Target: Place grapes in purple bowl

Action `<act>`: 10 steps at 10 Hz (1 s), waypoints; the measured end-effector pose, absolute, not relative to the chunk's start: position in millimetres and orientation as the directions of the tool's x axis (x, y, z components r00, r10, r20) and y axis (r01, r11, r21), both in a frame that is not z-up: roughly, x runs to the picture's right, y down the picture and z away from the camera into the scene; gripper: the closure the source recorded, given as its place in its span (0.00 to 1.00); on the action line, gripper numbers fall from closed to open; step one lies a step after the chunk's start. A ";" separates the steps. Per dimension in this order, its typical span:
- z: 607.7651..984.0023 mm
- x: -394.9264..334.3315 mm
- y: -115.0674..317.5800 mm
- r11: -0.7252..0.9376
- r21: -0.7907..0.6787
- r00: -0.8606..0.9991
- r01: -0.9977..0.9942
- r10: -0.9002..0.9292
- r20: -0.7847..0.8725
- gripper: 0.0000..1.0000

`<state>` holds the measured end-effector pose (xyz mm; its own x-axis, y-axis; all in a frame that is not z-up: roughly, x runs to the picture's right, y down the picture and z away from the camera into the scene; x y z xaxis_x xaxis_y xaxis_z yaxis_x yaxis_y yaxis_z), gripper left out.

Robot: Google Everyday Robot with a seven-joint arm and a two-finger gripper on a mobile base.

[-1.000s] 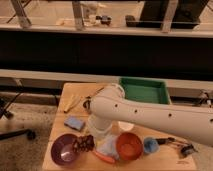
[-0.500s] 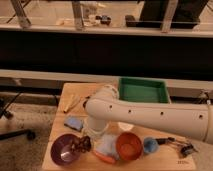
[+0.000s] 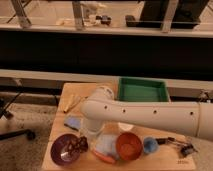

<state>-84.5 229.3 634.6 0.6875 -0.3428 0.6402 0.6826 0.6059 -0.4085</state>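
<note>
The purple bowl (image 3: 61,150) sits at the front left corner of the wooden table. The grapes (image 3: 78,144), a dark lumpy bunch, are at the bowl's right rim, partly over its inside. My white arm reaches in from the right and bends down over the table's middle. The gripper (image 3: 90,134) hangs below the wrist, just above and to the right of the grapes. The arm hides most of it, but it holds the grapes.
An orange-red bowl (image 3: 129,146) stands right of the purple bowl, with a small blue cup (image 3: 150,145) beside it. A pale blue packet (image 3: 105,146) and an orange piece (image 3: 104,158) lie between the bowls. A blue sponge (image 3: 73,122), a green tray (image 3: 142,90) and black items (image 3: 179,146) are also there.
The arm's elbow has swung left and toward the table's left edge. The grapes have shifted slightly left, over the purple bowl's right rim.
</note>
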 end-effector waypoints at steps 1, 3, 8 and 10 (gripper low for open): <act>635.6 -87.0 229.9 0.605 -0.407 0.686 0.684 -0.343 0.642 1.00; 639.2 -91.6 231.8 0.606 -0.407 0.686 0.683 -0.340 0.644 1.00; 647.1 -107.4 234.7 0.608 -0.407 0.684 0.682 -0.332 0.650 1.00; 650.8 -115.3 237.1 0.604 -0.407 0.682 0.685 -0.333 0.652 1.00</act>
